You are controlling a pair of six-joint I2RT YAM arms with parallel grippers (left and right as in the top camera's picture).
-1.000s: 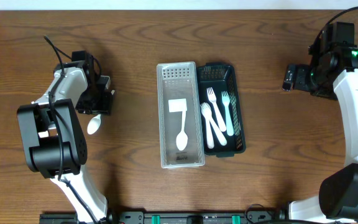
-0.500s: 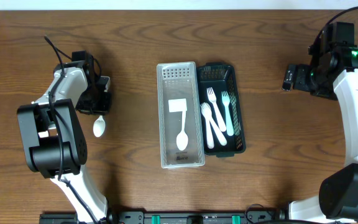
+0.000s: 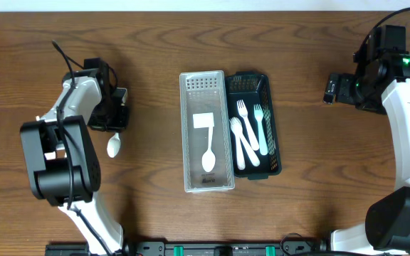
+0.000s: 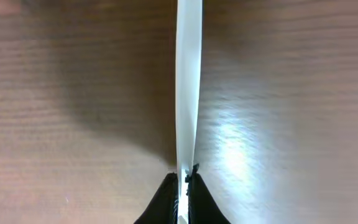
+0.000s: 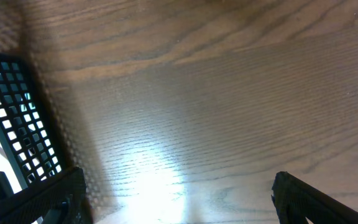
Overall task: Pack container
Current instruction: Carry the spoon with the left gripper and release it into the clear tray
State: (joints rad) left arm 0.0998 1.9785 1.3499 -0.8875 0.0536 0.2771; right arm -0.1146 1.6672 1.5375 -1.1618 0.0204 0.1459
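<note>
The clear container (image 3: 206, 131) is a long, see-through tray at the middle of the table (image 3: 312, 178), with a perforated patch at its 12 o'clock end. A white card (image 3: 203, 120) and a white spoon (image 3: 208, 158) lie inside it. A black basket (image 3: 274, 153) stands against its 3 o'clock side, holding white and pale green cutlery (image 3: 250, 135).

At 9 o'clock from the container, well apart from it, the left gripper (image 3: 114, 126) pinches a second white spoon (image 3: 114, 144) by the handle, bowl towards 6 o'clock. The left wrist camera sees this spoon edge-on as a thin white strip. The top edge cuts it off, and the fingertips (image 4: 166, 193) hide its lower end. Whether it touches the wood I cannot tell.

The right gripper (image 5: 179, 199) is at 2 o'clock from the basket, its fingers spread wide over bare wood. Only their tips show, at the bottom corners of the right wrist view.
</note>
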